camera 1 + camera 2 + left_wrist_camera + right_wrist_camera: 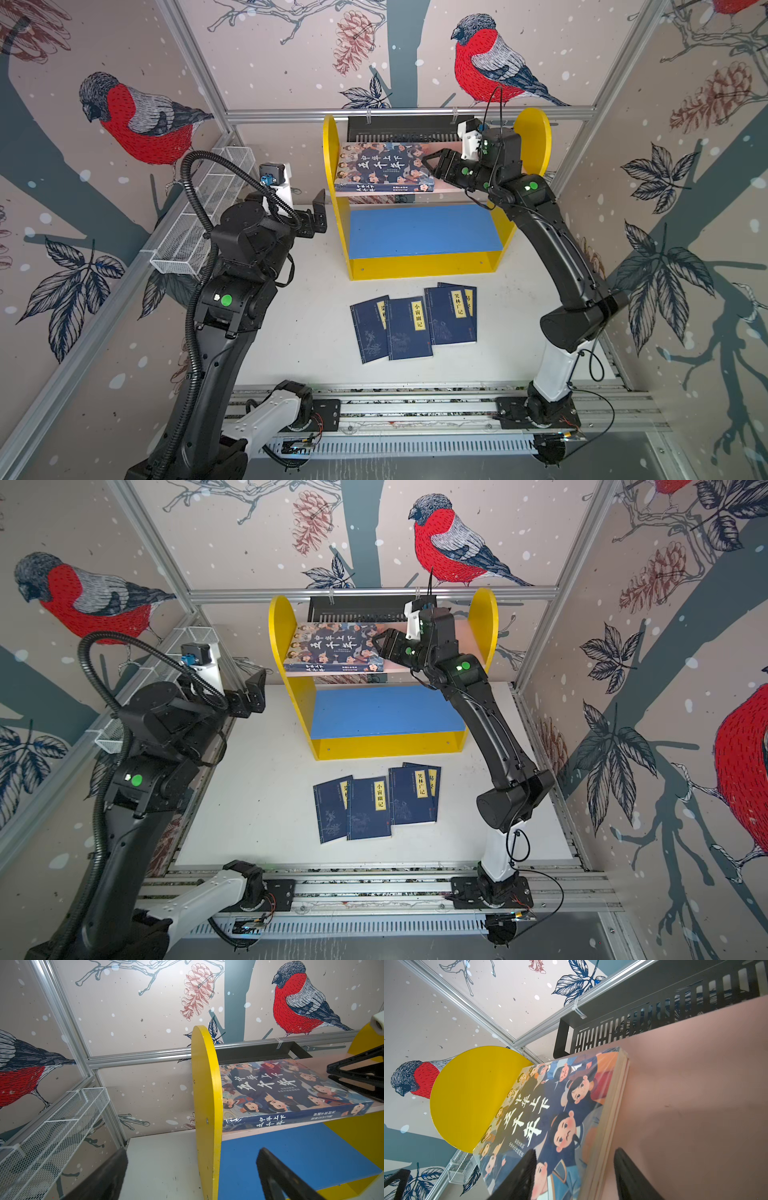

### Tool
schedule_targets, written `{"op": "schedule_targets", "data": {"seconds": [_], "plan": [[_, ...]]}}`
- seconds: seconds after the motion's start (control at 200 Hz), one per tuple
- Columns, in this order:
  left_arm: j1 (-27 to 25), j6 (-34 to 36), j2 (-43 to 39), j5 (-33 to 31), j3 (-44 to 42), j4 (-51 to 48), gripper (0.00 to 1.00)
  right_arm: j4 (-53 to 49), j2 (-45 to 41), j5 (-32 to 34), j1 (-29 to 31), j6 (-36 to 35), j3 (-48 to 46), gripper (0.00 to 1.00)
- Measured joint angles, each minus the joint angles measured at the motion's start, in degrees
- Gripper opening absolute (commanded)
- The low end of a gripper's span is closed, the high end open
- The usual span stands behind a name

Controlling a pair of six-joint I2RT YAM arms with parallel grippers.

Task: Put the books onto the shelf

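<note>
A: Obs. Illustrated book [384, 166] lies flat on the pink upper board [695, 1084] of the shelf [419, 266], spine to the front, one end against the yellow side panel [330, 137]. Where are the rest?

B: Four navy paperbacks [409, 328] lie flat on the table [291, 324] just in front of the shelf, overlapping in a loose row. Blue lower board [424, 230] is bare.

A: Pincers?

B: Right gripper [430, 165] is at the illustrated book's free end, jaws part-way apart. In the right wrist view one finger [517, 1176] hangs over the cover and its partner over bare pink board. Judged released, not clamping. Left gripper [316, 216] is spread wide and empty, in the air beside the shelf's yellow panel.

A: Handling of the navy ones?

B: Judgement only. They look thin, light and likely floppy, so a pinch at one corner would let the far end droop. Flat on the table, they give no edge to get under. Best hold looks like a long side where one cover rides up on its neighbour, taken near the spine for stiffness. Matte covers should grip well; the illustrated one looks film-wrapped and slicker
</note>
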Motion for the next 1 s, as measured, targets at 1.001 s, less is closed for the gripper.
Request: {"op": "schedule_targets", "data": {"seconds": [1.001], "plan": [[0.0,-0.15,-0.02,0.24,-1.16,0.04,0.97,2.14,3.96,-4.5,0.0,0.2,3.74,0.59]]}}
